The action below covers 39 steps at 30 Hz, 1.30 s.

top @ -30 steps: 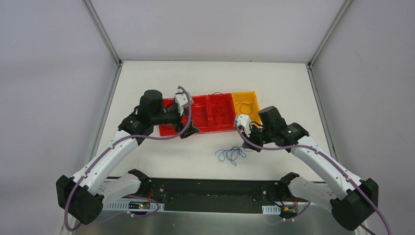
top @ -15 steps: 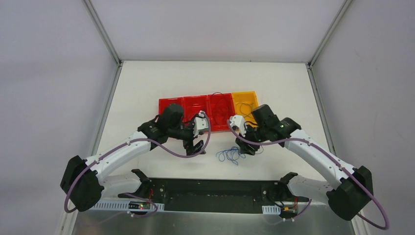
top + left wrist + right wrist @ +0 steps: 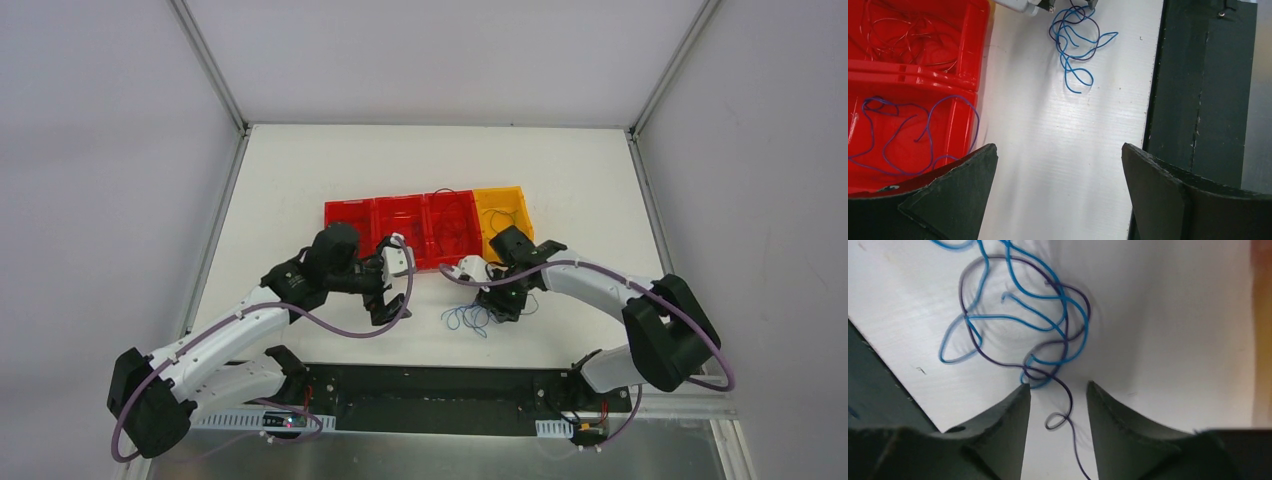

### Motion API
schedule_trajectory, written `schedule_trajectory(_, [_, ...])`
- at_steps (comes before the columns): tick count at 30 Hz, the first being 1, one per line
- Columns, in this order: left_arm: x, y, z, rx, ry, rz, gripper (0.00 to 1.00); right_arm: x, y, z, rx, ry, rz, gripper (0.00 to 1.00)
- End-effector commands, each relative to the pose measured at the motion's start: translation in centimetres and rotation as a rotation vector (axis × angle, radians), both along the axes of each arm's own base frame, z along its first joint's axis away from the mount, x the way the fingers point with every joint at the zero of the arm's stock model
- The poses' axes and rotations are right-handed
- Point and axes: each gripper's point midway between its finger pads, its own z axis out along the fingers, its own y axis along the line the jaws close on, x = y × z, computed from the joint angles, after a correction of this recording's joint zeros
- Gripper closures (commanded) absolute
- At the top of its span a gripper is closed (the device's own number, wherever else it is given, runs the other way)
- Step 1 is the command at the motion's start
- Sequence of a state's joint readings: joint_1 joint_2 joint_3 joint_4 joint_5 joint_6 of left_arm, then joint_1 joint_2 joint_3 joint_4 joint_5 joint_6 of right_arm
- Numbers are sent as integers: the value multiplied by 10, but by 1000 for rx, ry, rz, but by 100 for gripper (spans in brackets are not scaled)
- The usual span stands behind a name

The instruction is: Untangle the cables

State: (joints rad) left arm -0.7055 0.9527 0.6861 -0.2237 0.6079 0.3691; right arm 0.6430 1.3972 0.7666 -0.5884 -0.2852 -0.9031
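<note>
A small tangle of light blue and dark purple cables (image 3: 470, 317) lies on the white table in front of the bins. It also shows in the left wrist view (image 3: 1075, 45) and the right wrist view (image 3: 1018, 325). My right gripper (image 3: 500, 300) is down at the tangle's right edge. Its jaws (image 3: 1058, 387) are partly open, and a purple strand (image 3: 1070, 410) runs between them, not clamped. My left gripper (image 3: 385, 305) is wide open and empty (image 3: 1058, 150), hovering over bare table left of the tangle.
Three red bins (image 3: 400, 215) and an orange bin (image 3: 500, 205) stand in a row behind the tangle. One red bin holds red wires (image 3: 913, 30) and another holds a blue-purple wire (image 3: 913, 130). A black base plate (image 3: 430, 385) runs along the near edge.
My left gripper has come off the red bins toward the near table. My right gripper has moved down onto the tangle's edge.
</note>
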Motion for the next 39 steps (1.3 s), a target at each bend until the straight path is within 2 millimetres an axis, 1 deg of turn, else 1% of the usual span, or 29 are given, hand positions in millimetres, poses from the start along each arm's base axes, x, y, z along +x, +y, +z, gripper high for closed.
schedule_trajectory(1, [3, 6, -1, 9, -15, 38, 6, 11, -9, -21, -53, -47, 61, 56])
schedule_trajectory(2, [4, 7, 0, 9, -22, 45, 6, 11, -11, -24, -57, -51, 74, 61])
schedule_trajectory(3, [4, 8, 0, 11, -27, 50, 6, 9, -13, -27, -62, -48, 85, 69])
schedule_trajectory(4, [5, 9, 0, 12, -30, 57, 6, 8, -13, -27, -59, -48, 90, 79])
schedule_trajectory(5, [6, 10, 0, 13, -34, 65, 6, 7, -12, -26, -52, -46, 94, 94])
schedule_trajectory(6, [6, 11, 1, 13, -36, 70, 6, 8, -9, -21, -34, -51, 94, 100])
schedule_trajectory(7, [6, 12, 0, 14, -37, 74, 5, 8, -4, -14, -5, -57, 91, 100])
schedule_trajectory(9, [6, 12, 0, 14, -32, 77, 4, 12, 11, 13, 97, -106, 82, 100])
schedule_trajectory(12, [7, 9, 1, -2, -15, 92, 1, 15, 36, 60, 280, -193, 58, 100])
schedule_trajectory(15, [12, 1, 11, -48, -20, 92, 1, 17, 53, 99, 401, -270, 38, 100])
schedule_trajectory(16, [14, -3, 17, -72, -36, 84, 1, 18, 57, 110, 432, -286, 25, 100])
schedule_trajectory(21, [23, -19, 37, -127, -52, 63, 1, 22, 71, 152, 521, -337, -8, 100])
schedule_trajectory(24, [26, -30, 48, -157, -63, 39, 1, 26, 80, 181, 582, -361, -36, 100])
schedule_trajectory(29, [22, -55, 66, -219, -64, 8, 1, 32, 96, 229, 687, -370, -98, 100])
schedule_trajectory(33, [28, -73, 85, -280, -67, 28, 1, 34, 109, 259, 758, -367, -129, 100])
schedule_trajectory(34, [30, -79, 91, -293, -73, 31, 2, 34, 112, 268, 779, -362, -143, 100])
schedule_trajectory(36, [37, -87, 93, -295, -81, 51, 10, 33, 118, 284, 820, -357, -157, 100])
schedule_trajectory(37, [41, -91, 92, -293, -80, 61, 16, 32, 121, 292, 844, -355, -168, 100])
schedule_trajectory(39, [49, -94, 81, -269, -65, 88, 30, 35, 124, 313, 894, -365, -200, 100])
